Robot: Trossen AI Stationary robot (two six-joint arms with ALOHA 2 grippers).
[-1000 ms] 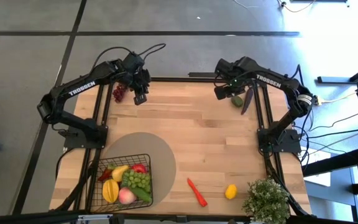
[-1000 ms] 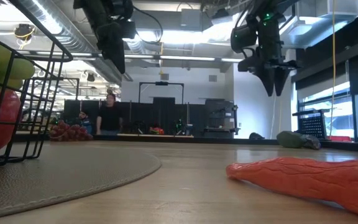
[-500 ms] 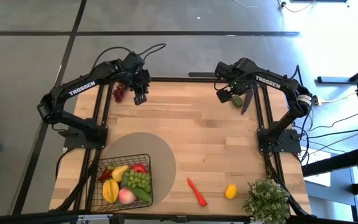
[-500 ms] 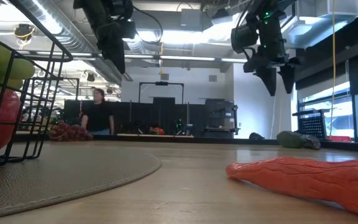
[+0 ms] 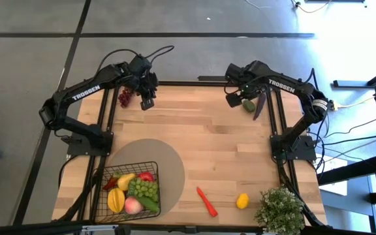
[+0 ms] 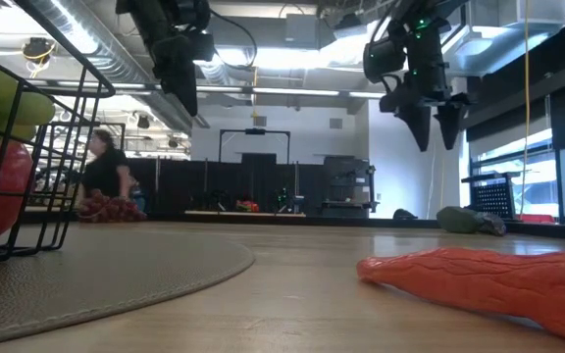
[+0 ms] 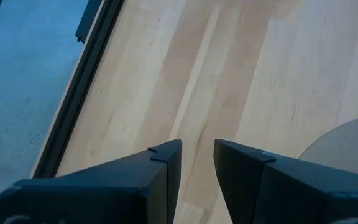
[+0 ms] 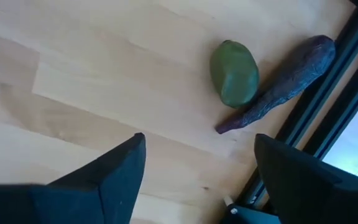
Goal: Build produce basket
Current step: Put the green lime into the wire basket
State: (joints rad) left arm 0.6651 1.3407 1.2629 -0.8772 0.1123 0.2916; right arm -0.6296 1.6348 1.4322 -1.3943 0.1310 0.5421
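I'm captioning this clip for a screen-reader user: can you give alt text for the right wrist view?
The right gripper, fingers wide open and empty, hangs above the wooden table. Ahead of it lie a green oval fruit and a long dark purple eggplant, touching each other near the table's black edge rail.

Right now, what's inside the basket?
The basket holds green grapes, a red apple, yellow fruits, a pink peach, a green cucumber and something red at one corner. Anything beneath that pile is covered.
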